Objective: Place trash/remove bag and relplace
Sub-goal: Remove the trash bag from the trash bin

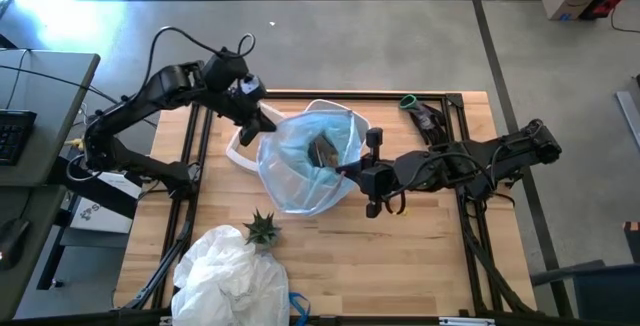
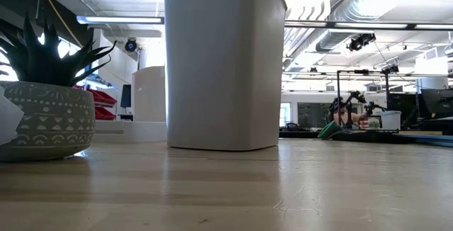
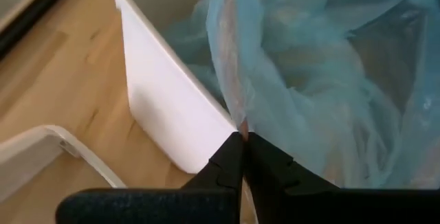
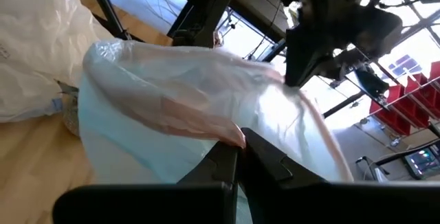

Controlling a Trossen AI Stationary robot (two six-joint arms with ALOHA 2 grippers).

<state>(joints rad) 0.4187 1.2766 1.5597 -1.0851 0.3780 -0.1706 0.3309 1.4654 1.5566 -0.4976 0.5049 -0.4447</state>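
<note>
High view, straight down on a wooden table (image 1: 430, 236): a thin light-blue bag (image 1: 305, 161) billows out of a white bin (image 1: 243, 154) near the table's centre, with brown crumpled trash (image 1: 323, 151) lying inside it. The left gripper (image 1: 262, 121) sits at the bag's left rim, the right gripper (image 1: 352, 169) at its right rim.

The likely trouble is the film itself. It is thin and crinkly, so an uneven pull by the two arms could tear it or let it slip free, dropping the trash back or spilling it. The bag may also drag on the bin's edge and tip the bin.

In the left wrist view, the left gripper (image 3: 244, 138) has its jaws pressed together, pinching a fold of the bag's rim just beside the bin wall (image 3: 161, 104). In the right wrist view, the right gripper (image 4: 240, 141) is likewise clamped tight on the bunched film.

A small potted plant (image 1: 262, 229) and a heap of white plastic (image 1: 232, 271) lie nearer the front edge.
</note>
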